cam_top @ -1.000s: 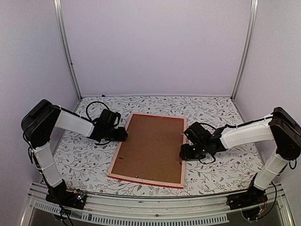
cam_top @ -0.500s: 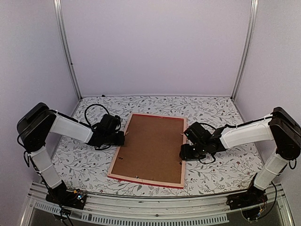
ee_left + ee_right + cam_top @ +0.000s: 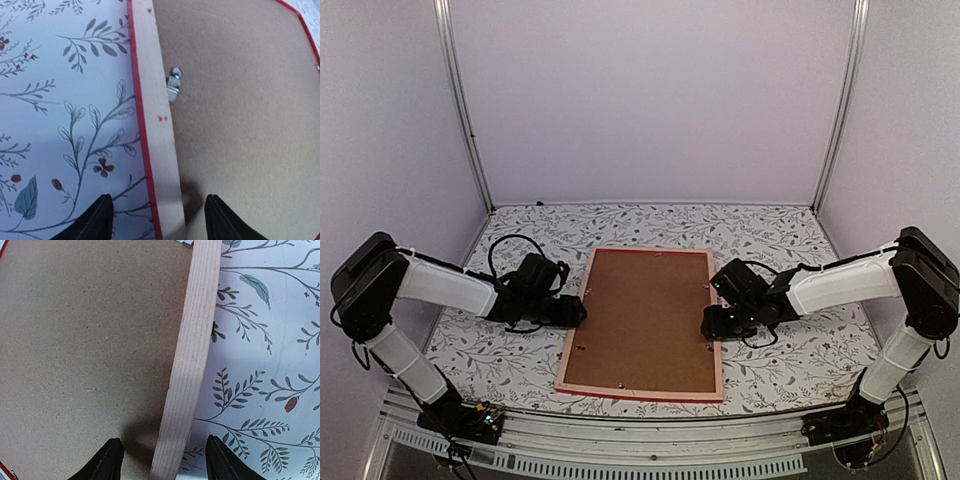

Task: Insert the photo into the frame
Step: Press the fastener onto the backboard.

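The large rectangular pale-wood frame point(image 3: 152, 85) with red front edge lies face down in the middle of the floral worktop point(image 3: 800, 362), with a plain brown backing board point(image 3: 645, 320) inside it. The left hand point(image 3: 157, 222) and the right hand point(image 3: 165, 460) are wide open, each astride one side rail.

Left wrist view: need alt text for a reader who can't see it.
A pale, red-edged rail of the frame runs up the middle, straddled at the bottom by the open left tool, which does not touch it. Right of the rail lies the brown backing board with a small metal clip; left, the leaf-patterned table.
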Motion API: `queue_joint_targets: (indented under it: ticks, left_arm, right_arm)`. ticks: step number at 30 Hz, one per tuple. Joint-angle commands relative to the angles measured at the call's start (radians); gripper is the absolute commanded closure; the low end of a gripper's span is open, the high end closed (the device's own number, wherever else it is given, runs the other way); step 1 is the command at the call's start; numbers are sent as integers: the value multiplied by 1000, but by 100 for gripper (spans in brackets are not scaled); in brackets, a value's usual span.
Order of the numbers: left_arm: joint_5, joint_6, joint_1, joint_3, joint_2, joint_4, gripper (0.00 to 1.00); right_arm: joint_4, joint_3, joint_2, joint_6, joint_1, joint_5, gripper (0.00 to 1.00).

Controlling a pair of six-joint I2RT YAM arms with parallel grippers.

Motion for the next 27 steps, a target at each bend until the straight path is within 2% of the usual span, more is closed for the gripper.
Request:
queue_joint_targets:
  ticks: [1,3,4,6,9,15,20,27]
  left_arm:
    - [82,-42,-44,-76,-49,-173,26]
    - [87,-52,-58,-91,-82,-183,16]
    - [87,-57,-67,-97,-96,-191,5]
    - [76,-66,-83,-106,-121,-209,0]
    - [39,-73,-114,-121,-148,-242,1]
    - [-80,-100,-201,-171,-237,-323,10]
    - [-102,-111,-253,-209,-316,-330,12]
    - [-159,-112,-281,-180,-275,-363,14]
  right_arm:
    - [-8,23,11,-6,-7,-4,40]
    - [-9,23,10,-6,-7,-3,40]
    - [-9,23,9,-5,-6,-4,40]
    - [-12,23,6,-4,-7,-4,40]
    - [-11,17,4,-1,-7,-1,40]
    - [5,-6,-4,12,-6,-9,40]
    - [14,-10,1,16,-6,-14,40]
    - [18,-14,1,18,-5,-19,40]
